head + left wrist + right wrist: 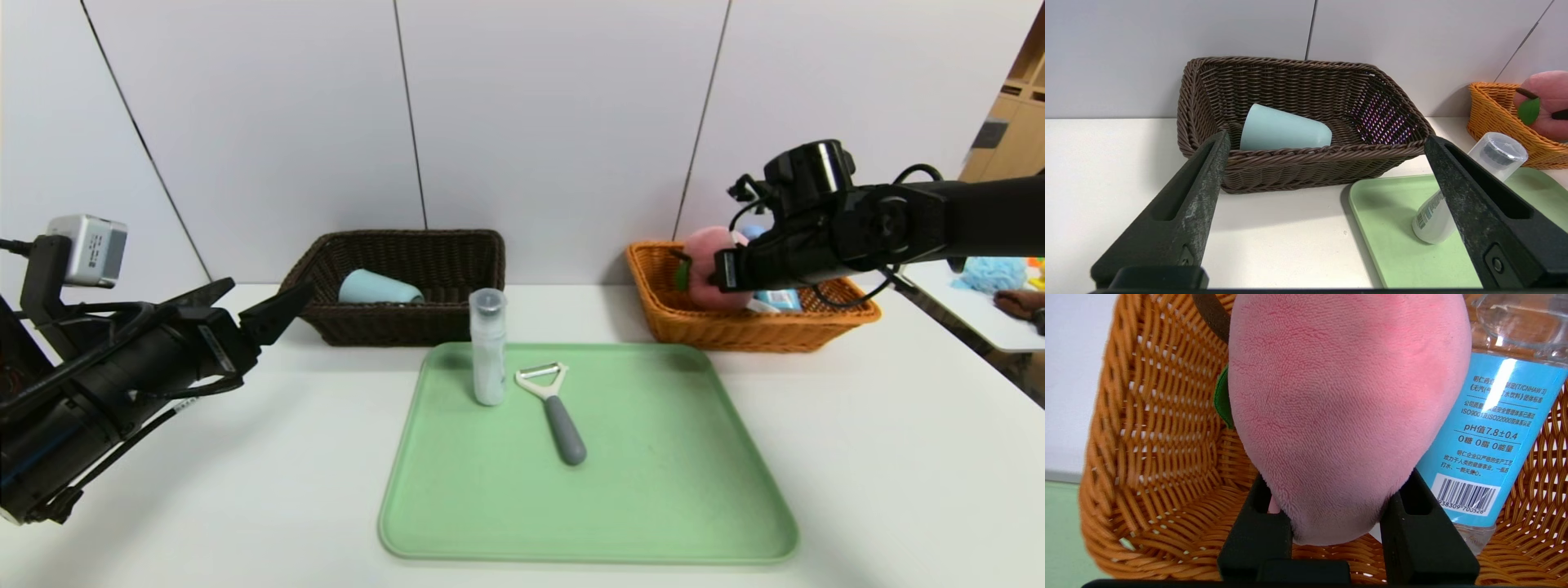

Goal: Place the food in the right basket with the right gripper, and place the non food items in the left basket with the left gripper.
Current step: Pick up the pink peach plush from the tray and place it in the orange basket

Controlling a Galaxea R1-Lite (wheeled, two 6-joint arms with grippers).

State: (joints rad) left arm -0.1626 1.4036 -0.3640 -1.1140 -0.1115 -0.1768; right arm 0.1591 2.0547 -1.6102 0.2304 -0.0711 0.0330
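Green tray [669, 490] is closest to the camera, flat on the white counter [882, 465]. Toward its far left corner there's a slim clear bottle [489, 359] standing upright with its clear cap on, and right beside it the peeler [562, 425] is lying down, white head toward the back wall [563, 122] and grey handle toward the camera. The bottle has a barcode and some print on its side, too small to read.

Left tool [265, 294] is spread wide with nothing in it, hanging in front of and off to the left of the dark brown basket [400, 325]. Inside that basket the blue-grey cup [375, 288] is lying on its side.

Right tool [1337, 484] is down at the orange basket [735, 333], pinching the plush peach [1343, 400] from both sides. Peach is in the basket, sticking up above the rim, stem and green leaf showing. Next to it in the same basket is the water bottle [1490, 433] — and you can actually read bits of the blue label: "pH值7.8±0.4", then "0糖 0脂 0能量", plus "ISO9001" and "ISO22000" higher up. White barcode patch at one end, digits ending in "700526" — the first ones are partly covered. Couldn't find a readable brand name on it.
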